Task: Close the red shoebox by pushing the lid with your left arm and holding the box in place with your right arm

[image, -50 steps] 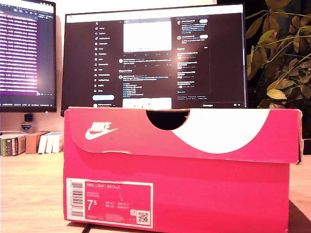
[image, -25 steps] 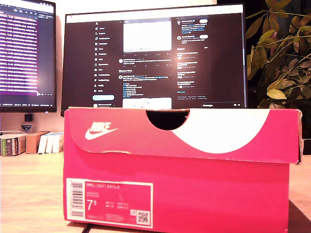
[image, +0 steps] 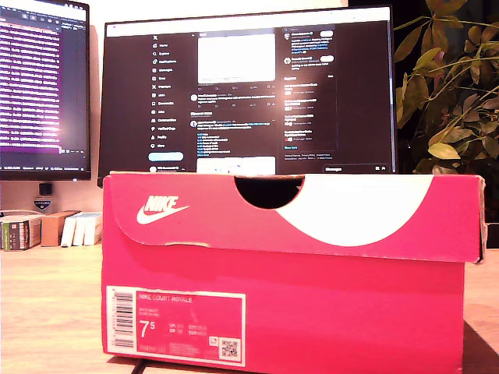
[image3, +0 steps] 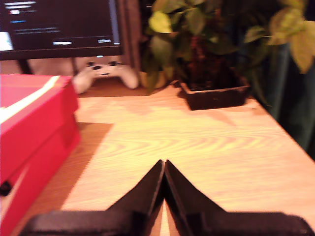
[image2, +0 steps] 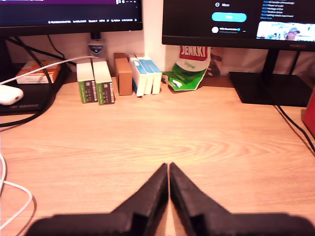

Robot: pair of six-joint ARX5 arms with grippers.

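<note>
Shoebox (image: 284,304) lid (image: 296,214) looks down already; both grippers (image2: 169,164) (image3: 163,161) w/ jaws pressed together, off box; push w/o bracing and you'll slide it

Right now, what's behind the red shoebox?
Behind the shoebox stands a monitor, its lower edge and stand covered by the box. A plant sits behind toward the exterior view's right.
</note>
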